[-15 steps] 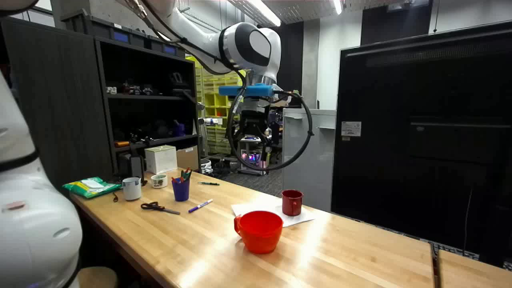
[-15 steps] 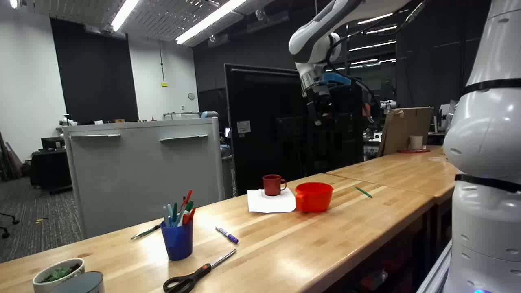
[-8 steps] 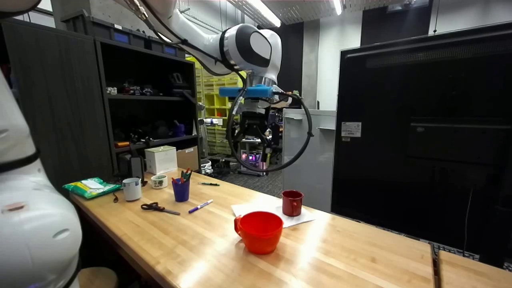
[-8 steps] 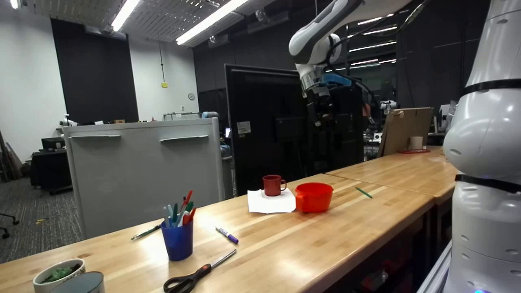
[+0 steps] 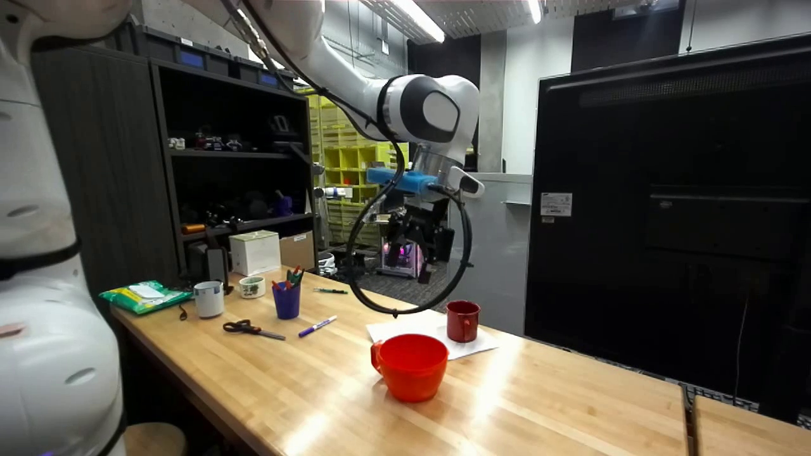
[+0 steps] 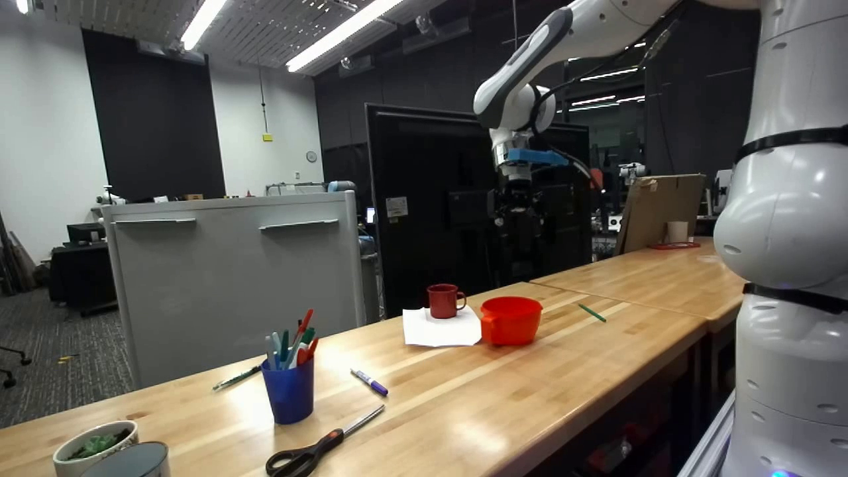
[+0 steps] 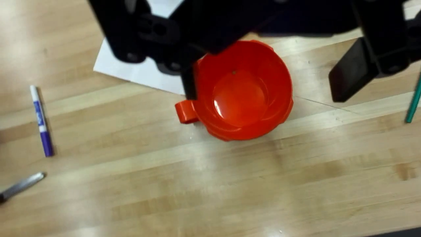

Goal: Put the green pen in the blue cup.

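Note:
A green pen [image 6: 591,313] lies on the table beyond the red bowl in an exterior view; in the wrist view the pen [image 7: 414,100] is at the right edge, partly cut off. The small dark-blue cup [image 6: 289,396] stands upright at the near left, holding several pens; the cup [image 5: 287,302] also shows in an exterior view. My gripper [image 7: 265,95] is open and empty, fingers wide apart, high above the red bowl's area. In both exterior views the gripper [image 5: 410,265] [image 6: 519,224] hangs above the table, left of the green pen in the latter.
A red bowl [image 7: 243,98] stands below the gripper, with a dark red cup [image 6: 442,301] on white paper [image 6: 440,331] beside it. A purple marker [image 6: 369,383], scissors [image 6: 324,442], a dark green pen [image 5: 331,291], a white mug [image 5: 208,299] and a plant pot [image 6: 96,445] are nearer the blue cup.
The arm has moved: the gripper is lower in both exterior views, has shifted right in one of them, and has turned and tilted. The things on the table have not moved.

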